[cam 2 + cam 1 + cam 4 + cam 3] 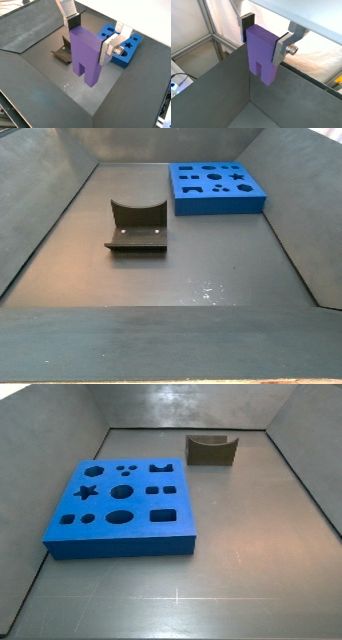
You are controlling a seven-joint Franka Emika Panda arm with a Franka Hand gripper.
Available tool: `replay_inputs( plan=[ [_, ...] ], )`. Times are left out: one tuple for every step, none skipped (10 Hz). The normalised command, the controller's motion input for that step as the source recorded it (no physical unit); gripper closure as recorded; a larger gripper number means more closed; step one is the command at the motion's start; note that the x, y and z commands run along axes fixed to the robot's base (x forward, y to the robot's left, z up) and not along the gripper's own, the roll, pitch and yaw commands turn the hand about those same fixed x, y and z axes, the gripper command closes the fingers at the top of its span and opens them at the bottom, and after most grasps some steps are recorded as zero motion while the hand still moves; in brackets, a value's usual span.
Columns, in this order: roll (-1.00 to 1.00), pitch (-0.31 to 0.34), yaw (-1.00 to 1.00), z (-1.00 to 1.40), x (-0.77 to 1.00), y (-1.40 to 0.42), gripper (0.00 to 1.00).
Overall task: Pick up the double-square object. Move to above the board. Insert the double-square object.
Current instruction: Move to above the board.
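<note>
In both wrist views my gripper is shut on the double-square object, a tall purple block with a slot splitting its lower end into two legs. The silver fingers clamp its upper part and it hangs upright, clear of the floor. The board, a thick blue slab with many shaped cutouts, lies flat on the tray floor. In a wrist view the board shows beyond the block, partly hidden by a finger. Neither side view shows the gripper or the block.
The dark fixture stands on the grey floor apart from the board. Sloping grey tray walls surround the floor. A metal frame and a cable lie outside the tray.
</note>
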Motion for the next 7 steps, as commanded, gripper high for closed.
replay_inputs(
  plan=[
    [-0.04, 0.056, -0.04, 0.03, -0.7, 0.02, 1.0],
    [-0.04, 0.056, -0.04, 0.03, -0.7, 0.02, 1.0],
    [-0.04, 0.056, -0.04, 0.03, -0.7, 0.02, 1.0],
    [-0.04, 0.056, -0.04, 0.03, -0.7, 0.02, 1.0],
    [-0.04, 0.056, -0.04, 0.03, -0.7, 0.02, 1.0],
    [-0.04, 0.056, -0.04, 0.03, -0.7, 0.02, 1.0],
    [-0.04, 0.056, -0.04, 0.03, -0.7, 0.02, 1.0]
  ],
)
